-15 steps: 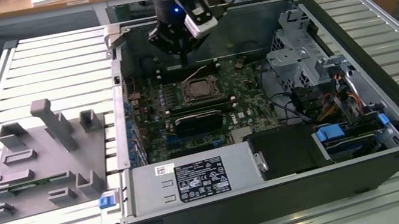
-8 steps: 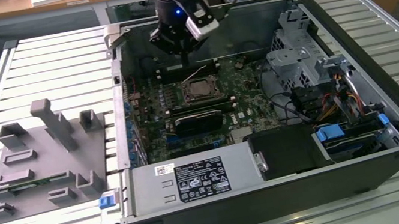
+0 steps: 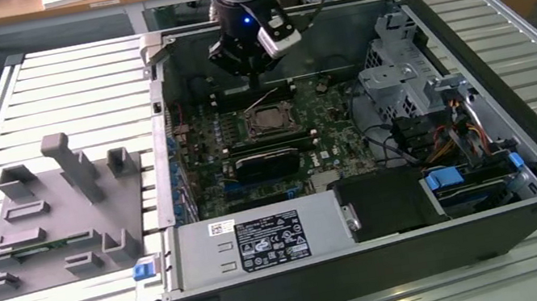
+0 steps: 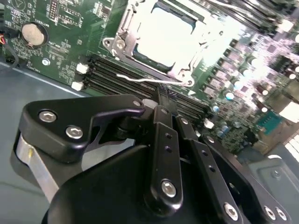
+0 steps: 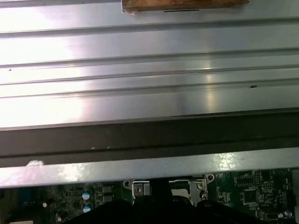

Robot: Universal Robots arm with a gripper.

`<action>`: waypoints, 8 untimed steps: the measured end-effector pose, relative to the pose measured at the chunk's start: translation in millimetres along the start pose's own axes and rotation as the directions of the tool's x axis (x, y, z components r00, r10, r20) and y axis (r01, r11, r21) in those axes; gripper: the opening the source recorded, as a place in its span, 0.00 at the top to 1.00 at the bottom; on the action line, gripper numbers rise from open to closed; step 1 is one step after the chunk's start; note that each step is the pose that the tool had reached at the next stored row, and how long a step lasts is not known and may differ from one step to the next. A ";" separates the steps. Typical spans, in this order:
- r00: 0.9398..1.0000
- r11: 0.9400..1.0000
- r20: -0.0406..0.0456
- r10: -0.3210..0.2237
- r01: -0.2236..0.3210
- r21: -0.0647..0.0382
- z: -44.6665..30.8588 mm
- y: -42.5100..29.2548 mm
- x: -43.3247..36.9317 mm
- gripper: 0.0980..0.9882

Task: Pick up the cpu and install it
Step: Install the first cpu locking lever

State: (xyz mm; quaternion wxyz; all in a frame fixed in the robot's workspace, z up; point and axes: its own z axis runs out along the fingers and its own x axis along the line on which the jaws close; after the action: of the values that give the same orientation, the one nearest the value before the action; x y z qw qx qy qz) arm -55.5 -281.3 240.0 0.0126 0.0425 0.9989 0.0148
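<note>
Gripper (image 4: 163, 100) fingers pressed together, nothing held, hanging over the RAM slots (image 4: 140, 81) just beside the socket (image 4: 161, 39); cpu (image 4: 163, 35) lies flat in that socket, frame down.

Evenly daylit in the exterior view, with soft shadow inside the computer case (image 3: 355, 144). Blown out by glare over the cpu (image 4: 161, 32) in the second wrist view; gripper (image 4: 164, 100) dark, slightly soft. Bright sheen across the slatted worktop (image 5: 140, 60) in the first wrist view.
</note>
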 end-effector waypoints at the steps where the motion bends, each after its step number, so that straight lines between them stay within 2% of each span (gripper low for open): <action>1: 1.000 1.000 0.000 -0.001 0.001 0.000 1.8 0.2 -0.5 0.99; 5: 1.000 1.000 0.000 -0.014 0.014 0.000 8.6 0.6 -1.9 0.99; 8: 0.999 0.999 -0.001 -0.048 0.048 -0.001 10.8 0.6 -2.7 0.99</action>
State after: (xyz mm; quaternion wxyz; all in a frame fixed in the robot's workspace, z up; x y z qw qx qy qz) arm -52.5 -280.6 229.3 0.0123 0.0186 0.9996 0.0151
